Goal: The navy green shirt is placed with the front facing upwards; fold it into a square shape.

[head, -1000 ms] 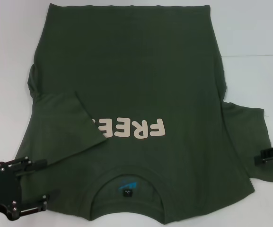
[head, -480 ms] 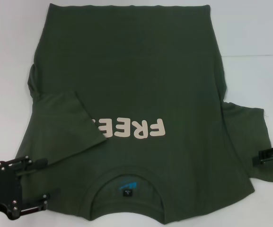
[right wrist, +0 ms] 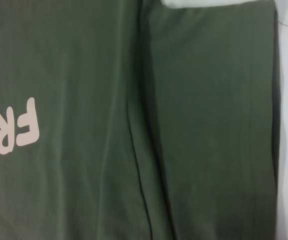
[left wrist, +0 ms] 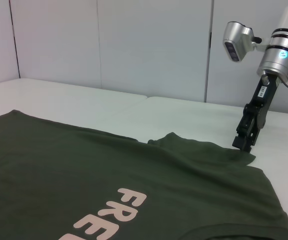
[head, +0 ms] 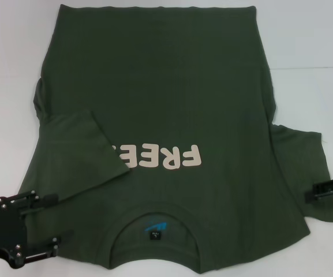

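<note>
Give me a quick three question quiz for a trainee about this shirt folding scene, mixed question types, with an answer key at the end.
1. True or false: the left sleeve of the navy green shirt is folded in over the chest, hiding part of the "FREE!" lettering.
2. Multiple choice: the right gripper is at A) the collar, B) the edge of the right sleeve, C) the bottom hem.
3. Short answer: which end of the shirt lies closest to the robot, where the left gripper sits?

Key: 1 true. 2 B. 3 the collar end, with its blue neck label.
</note>
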Robot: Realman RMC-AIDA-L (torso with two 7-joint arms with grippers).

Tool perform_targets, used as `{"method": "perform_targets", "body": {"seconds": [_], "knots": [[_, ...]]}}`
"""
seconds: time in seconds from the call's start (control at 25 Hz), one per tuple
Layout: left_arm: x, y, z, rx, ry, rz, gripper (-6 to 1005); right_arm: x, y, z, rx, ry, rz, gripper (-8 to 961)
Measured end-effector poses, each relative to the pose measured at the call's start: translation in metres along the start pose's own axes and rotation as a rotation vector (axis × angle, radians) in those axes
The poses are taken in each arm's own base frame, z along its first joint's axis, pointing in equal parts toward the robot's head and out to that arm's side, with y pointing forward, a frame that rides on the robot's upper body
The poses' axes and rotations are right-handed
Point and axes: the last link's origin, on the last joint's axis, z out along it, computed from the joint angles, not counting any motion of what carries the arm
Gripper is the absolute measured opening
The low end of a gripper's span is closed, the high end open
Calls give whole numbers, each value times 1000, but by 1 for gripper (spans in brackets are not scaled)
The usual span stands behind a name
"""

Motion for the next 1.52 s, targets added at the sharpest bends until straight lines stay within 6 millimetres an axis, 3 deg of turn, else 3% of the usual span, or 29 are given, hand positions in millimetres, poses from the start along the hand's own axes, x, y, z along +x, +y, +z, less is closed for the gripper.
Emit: {"method": "perform_targets", "body": {"seconds": [0.96, 1.2, 1.52], "knots": [[0, 0, 0, 0, 0, 0, 735, 2, 0, 3, -64, -19, 20, 906], [0, 0, 0, 0, 2, 0, 735, 2, 0, 3, -54, -13, 12, 704], [1, 0, 0, 1, 7, 2, 734, 3, 1, 5, -30, 8, -12, 303]]}}
